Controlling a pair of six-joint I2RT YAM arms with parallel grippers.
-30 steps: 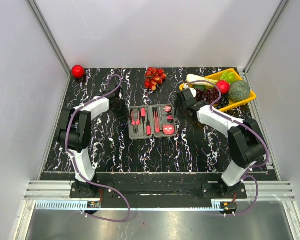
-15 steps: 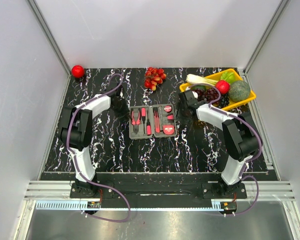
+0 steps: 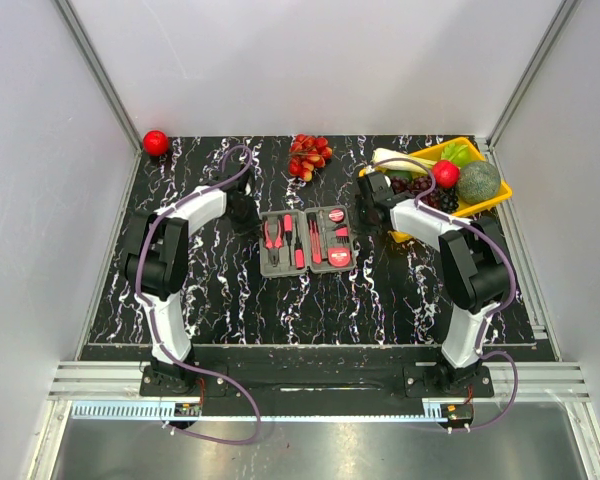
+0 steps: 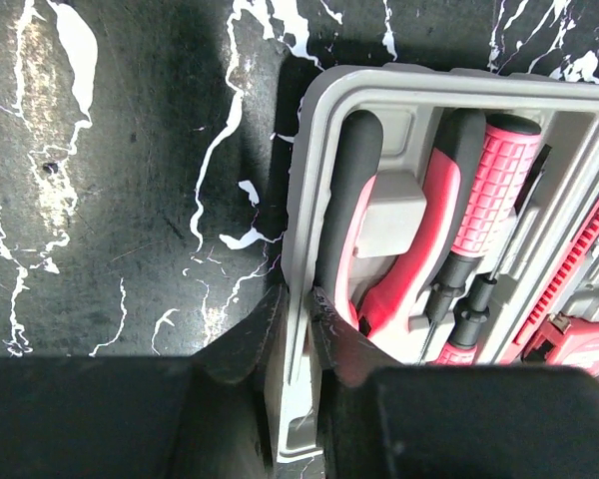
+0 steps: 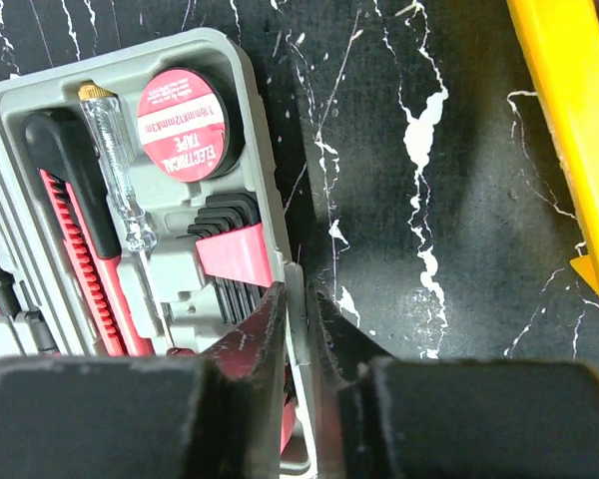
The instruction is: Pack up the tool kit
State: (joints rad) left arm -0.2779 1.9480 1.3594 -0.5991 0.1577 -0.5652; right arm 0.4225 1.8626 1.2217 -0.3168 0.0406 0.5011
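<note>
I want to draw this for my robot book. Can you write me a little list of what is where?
Middle of table: grey case, tools showing inside
Left arm: left fingers pinch the case's left rim
Right arm: right fingers pinch its right rim
Inside: pliers, screwdriver, tape roll, hex keys
Behind case: red grapes
Far right: yellow tray of fruit
Far-left corner: red ball

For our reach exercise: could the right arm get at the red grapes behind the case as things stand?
Probably, but not at once: the right gripper is clamped on the case rim. Once released, bare table lies between it and the red grapes.
</note>
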